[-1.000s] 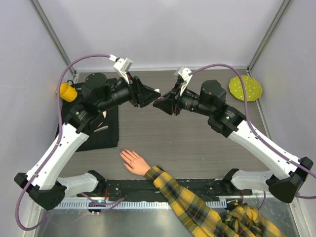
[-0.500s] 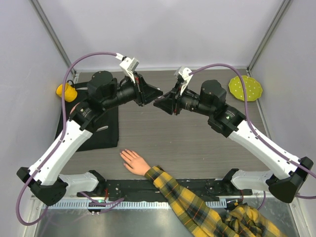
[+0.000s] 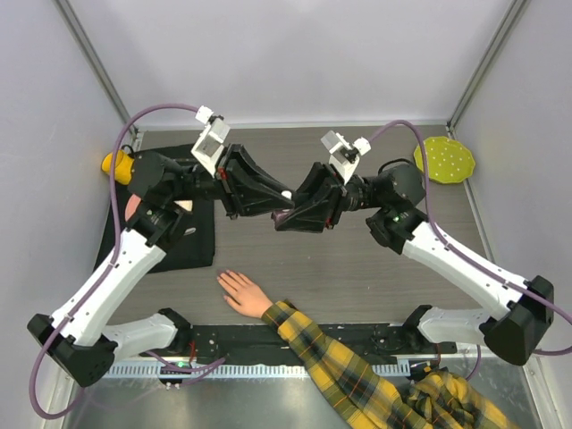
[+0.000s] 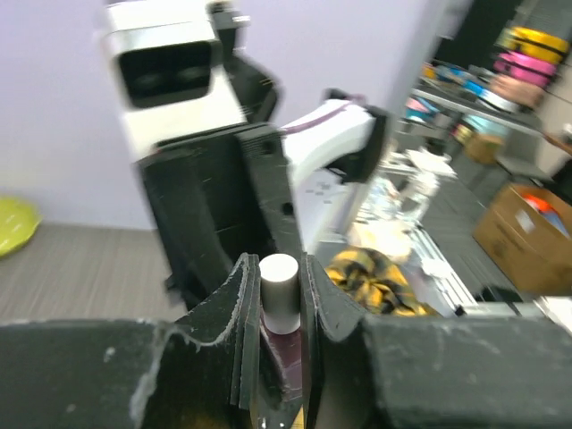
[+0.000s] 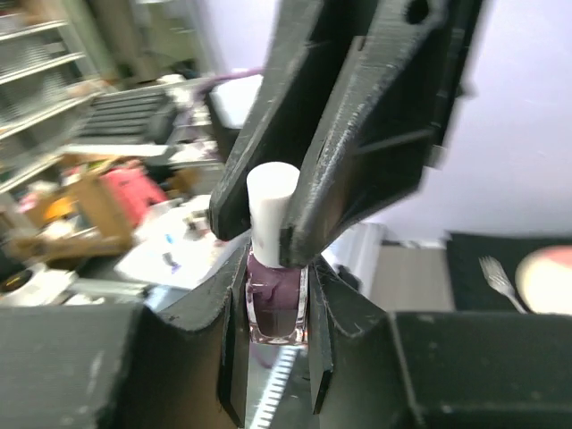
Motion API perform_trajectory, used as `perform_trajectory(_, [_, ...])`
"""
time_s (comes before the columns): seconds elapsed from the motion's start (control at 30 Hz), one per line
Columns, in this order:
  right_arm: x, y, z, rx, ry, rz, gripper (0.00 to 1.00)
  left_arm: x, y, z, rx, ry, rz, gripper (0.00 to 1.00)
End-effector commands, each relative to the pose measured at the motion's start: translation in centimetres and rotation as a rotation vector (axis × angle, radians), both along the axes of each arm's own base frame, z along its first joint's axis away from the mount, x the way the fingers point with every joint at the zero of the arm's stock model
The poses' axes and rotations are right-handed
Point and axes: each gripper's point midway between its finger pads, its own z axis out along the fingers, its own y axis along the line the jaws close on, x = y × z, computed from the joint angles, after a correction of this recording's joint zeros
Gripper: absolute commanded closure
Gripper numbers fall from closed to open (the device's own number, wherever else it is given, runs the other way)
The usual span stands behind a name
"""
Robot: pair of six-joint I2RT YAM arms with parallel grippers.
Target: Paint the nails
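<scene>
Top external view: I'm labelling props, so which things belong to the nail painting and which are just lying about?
In the job: nails on the hand; polish bottle, held by the right tool; its cap, gripped by the left tool.
Lying about: yellow cup, green plate, black cloth, fork.

The nails (image 3: 222, 279) tip the spread fingers of a pale hand (image 3: 243, 293) lying palm-down, well to the near side of the meeting jaws, slightly left. They are too small to show any colour.
</scene>
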Motion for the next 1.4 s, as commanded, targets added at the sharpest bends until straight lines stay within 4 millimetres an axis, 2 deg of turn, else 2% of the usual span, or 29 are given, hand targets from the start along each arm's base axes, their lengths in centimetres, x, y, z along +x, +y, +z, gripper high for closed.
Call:
perform_trajectory(0.0, [-8.0, -3.9, 4.0, 0.105, -0.161, 0.331, 0.99, -2.2, -0.1, 0.0, 0.004, -0.093, -0.184, 1.0])
perform_trajectory(0.07, [-6.6, -2.9, 3.2, 0.059, -0.143, 0.278, 0.99, -2.2, -0.1, 0.3, 0.006, -0.101, -0.179, 1.0])
perform_trajectory(0.1, [-6.2, -2.8, 3.7, 0.065, -0.169, 0.239, 0.99, -2.0, -0.2, -0.3, 0.035, -0.06, -0.171, 1.0])
perform_trajectory(0.13, [-4.8, -1.9, 2.0, 0.001, -0.158, 0.185, 0.99, -1.7, -0.2, -0.1, 0.042, -0.094, -0.146, 1.0])
perform_trajectory(0.17, [-4.2, -1.6, 1.5, -0.022, -0.178, 0.143, 0.99, -0.7, -0.3, 0.0, 0.048, -0.096, -0.078, 1.0])
perform_trajectory(0.2, [-3.0, -1.3, 2.3, -0.027, -0.186, 0.058, 0.99, -0.1, -0.3, -0.1, 0.068, -0.094, -0.03, 0.96])
perform_trajectory(0.23, [-2.0, -0.9, 0.5, -0.112, -0.132, 0.021, 0.99, 0.4, 0.0, -0.9, 0.132, -0.026, 0.021, 0.74])
perform_trajectory(0.27, [-1.1, -0.8, 0.3, -0.119, -0.18, -0.027, 0.99, 1.8, 0.0, -0.9, 0.143, -0.067, 0.106, 0.61])
perform_trajectory(0.3, [-0.2, -0.6, 0.3, -0.132, -0.178, -0.076, 0.99, 2.1, 0.4, -1.0, 0.161, -0.062, 0.148, 0.5])
perform_trajectory(0.33, [1.2, -0.4, -0.6, -0.174, -0.144, -0.145, 0.99, 2.3, 0.8, -1.1, 0.183, -0.053, 0.185, 0.36])
perform_trajectory(0.37, [2.0, -0.4, -0.9, -0.188, -0.156, -0.188, 0.99, 3.4, 1.2, -1.2, 0.193, -0.059, 0.263, 0.27])
perform_trajectory(0.4, [2.9, -0.2, -1.0, -0.201, -0.154, -0.225, 0.99, 3.5, 1.7, -0.8, 0.191, -0.068, 0.305, 0.19])
perform_trajectory(0.43, [4.6, -0.1, -2.0, -0.244, -0.123, -0.308, 0.99, 3.8, 2.1, -0.5, 0.191, -0.072, 0.342, 0.12])
perform_trajectory(0.47, [5.4, -0.1, -2.5, -0.264, -0.117, -0.349, 0.99, 4.2, 2.5, -0.5, 0.197, -0.061, 0.386, 0.07])
perform_trajectory(0.5, [6.3, -0.2, -2.7, -0.279, -0.133, -0.393, 0.99, 5.8, 3.3, -0.2, 0.19, -0.037, 0.503, 0.03])
perform_trajectory(0.53, [8.3, -0.6, -3.3, -0.306, -0.113, -0.506, 0.99, 6.6, 4.0, 0.0, 0.181, -0.015, 0.573, 0.01])
perform_trajectory(0.6, [9.9, -0.9, -4.1, -0.331, -0.12, -0.586, 0.99, 8.0, 4.8, -0.1, 0.181, 0.037, 0.666, 0.0])
perform_trajectory(0.67, [11.3, -1.2, -4.9, -0.357, -0.111, -0.655, 0.99, 8.2, 4.7, 0.0, 0.174, 0.061, 0.679, 0.0])
perform_trajectory(0.77, [12.0, -1.1, -5.6, -0.371, -0.103, -0.679, 0.99, 8.6, 4.3, -0.5, 0.177, 0.084, 0.718, 0.08])
perform_trajectory(0.83, [12.3, -1.2, -5.7, -0.369, -0.096, -0.698, 0.99, 9.0, 4.3, -1.0, 0.19, 0.091, 0.758, 0.17])
perform_trajectory(0.97, [12.5, -1.5, -5.5, -0.363, -0.099, -0.717, 0.99, 9.7, 3.7, -2.1, 0.217, 0.122, 0.786, 0.29])
perform_trajectory(1.23, [12.2, -1.5, -5.0, -0.349, -0.105, -0.71, 0.99, 10.2, 2.0, -3.6, 0.25, 0.153, 0.792, 0.33])
perform_trajectory(1.33, [12.0, -1.5, -4.7, -0.342, -0.105, -0.7, 0.99, 10.5, 1.5, -4.0, 0.259, 0.16, 0.788, 0.37])
perform_trajectory(1.37, [12.0, -1.5, -4.8, -0.343, -0.105, -0.7, 0.99, 10.6, 1.4, -4.0, 0.261, 0.162, 0.785, 0.42])
